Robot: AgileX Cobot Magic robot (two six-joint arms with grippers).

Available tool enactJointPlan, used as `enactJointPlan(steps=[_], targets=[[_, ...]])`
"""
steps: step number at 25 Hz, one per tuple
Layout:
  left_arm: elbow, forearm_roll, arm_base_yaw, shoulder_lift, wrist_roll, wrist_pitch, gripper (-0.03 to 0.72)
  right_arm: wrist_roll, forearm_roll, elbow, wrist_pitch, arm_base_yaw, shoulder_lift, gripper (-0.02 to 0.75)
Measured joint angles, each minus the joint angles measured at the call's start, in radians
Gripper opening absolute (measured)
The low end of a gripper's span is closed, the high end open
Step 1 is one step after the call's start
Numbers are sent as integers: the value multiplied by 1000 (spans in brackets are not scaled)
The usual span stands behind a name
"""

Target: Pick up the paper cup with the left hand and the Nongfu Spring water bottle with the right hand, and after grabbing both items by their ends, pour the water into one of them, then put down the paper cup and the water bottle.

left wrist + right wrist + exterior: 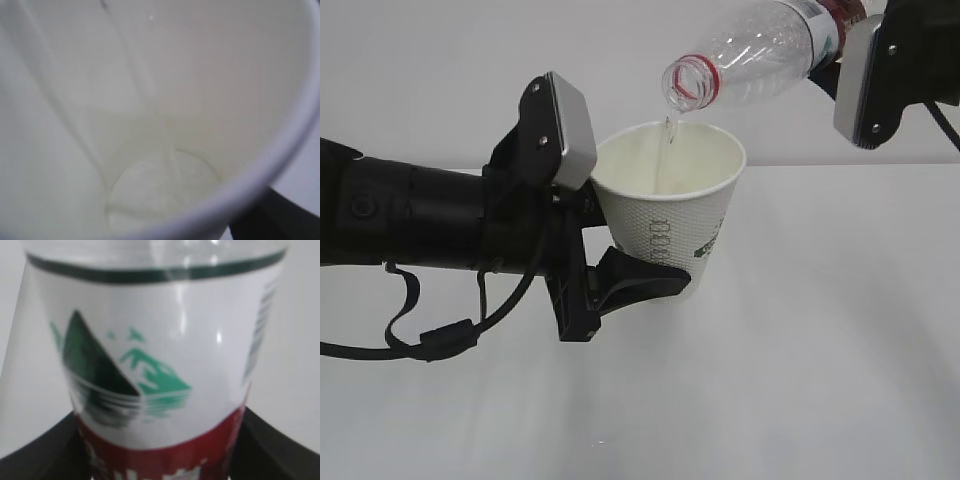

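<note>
The white paper cup [670, 215] hangs above the table, tilted a little, with my left gripper [620, 265] shut on its lower wall. Its pale inside [150, 100] fills the left wrist view, with a small pool of water [160, 187] at the bottom. The Nongfu Spring water bottle [760, 55] is tipped mouth-down over the cup from the upper right, capless, with its red neck ring showing. A thin stream of water [666, 135] falls from its mouth into the cup. My right gripper [860, 40] is shut on the bottle's labelled end [155, 360], with black fingers [40, 450] on either side.
A white table [820, 380] lies below both arms, in front of a pale wall. A black cable [410, 345] loops under the left arm. Nothing else stands on the table in view.
</note>
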Motion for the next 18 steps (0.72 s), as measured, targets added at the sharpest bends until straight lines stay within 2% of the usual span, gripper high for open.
enactJointPlan(steps=[18], targets=[[0,2,0,0,-2,0,503,-4,2,0,-2,0,0,517]])
